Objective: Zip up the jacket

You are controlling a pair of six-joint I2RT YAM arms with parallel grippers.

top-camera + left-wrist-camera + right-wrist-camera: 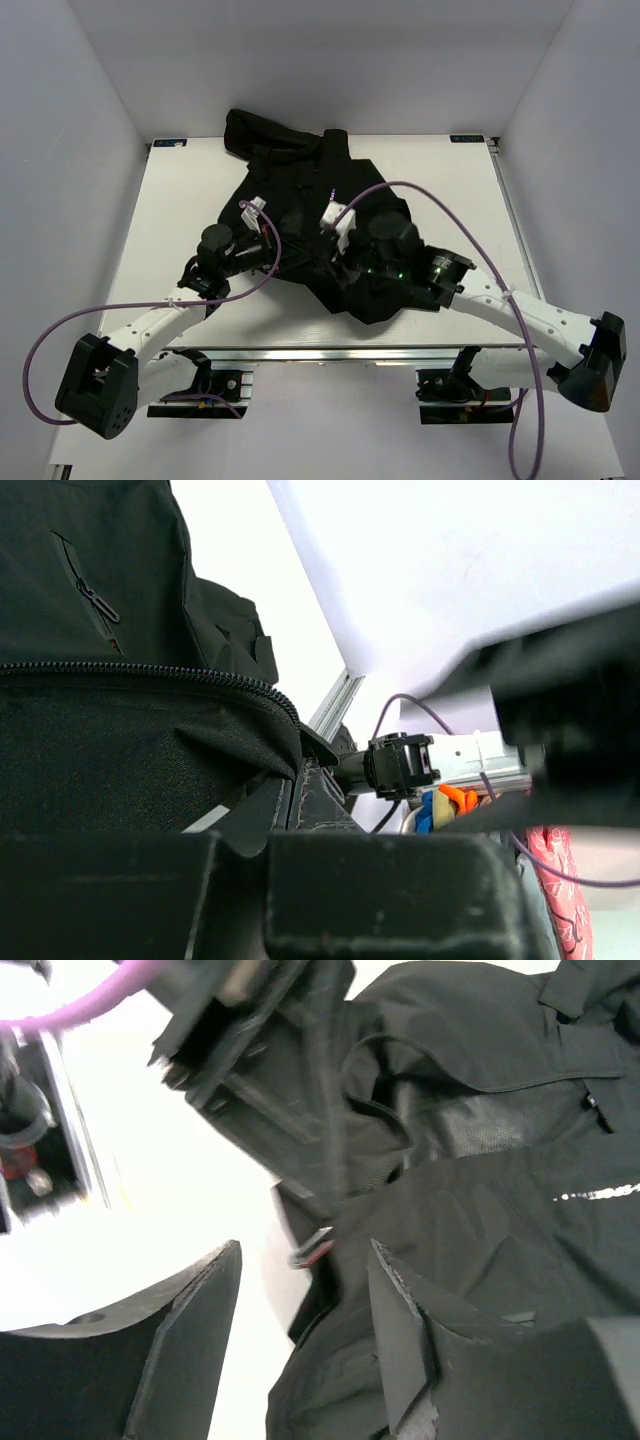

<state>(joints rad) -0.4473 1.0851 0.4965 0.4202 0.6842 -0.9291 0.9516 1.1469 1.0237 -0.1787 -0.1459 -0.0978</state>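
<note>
So the jacket (300, 190) is spread over the middle of the bench (450, 200). Its collar end is bunched up at the far edge and the hem points at the near edge. It's soft matte black shell fabric, all creased and floppy, with a meshy lining showing where the front gapes.

The left gripper (245, 840) is closed tight, and as far as I can tell it's pinching the fabric edge right below the zipper teeth (150, 670), which are a neat ribbed line along a fold.

The right gripper (303, 1290) is partly open with nothing in it. The bit that matters is the small metal pull (314, 1246) with a reddish tint. It sits just past the gap between the right fingers, pretty much dead ahead, so the right arm is clearly the nearer one.

The zipper line seems to run hem to collar, near to far across the bench. My guess is the next move is closing on that pull and sliding it toward the far edge while the left side keeps the hem taut. It's a tiny target, so it could easily grab cloth instead.
</note>
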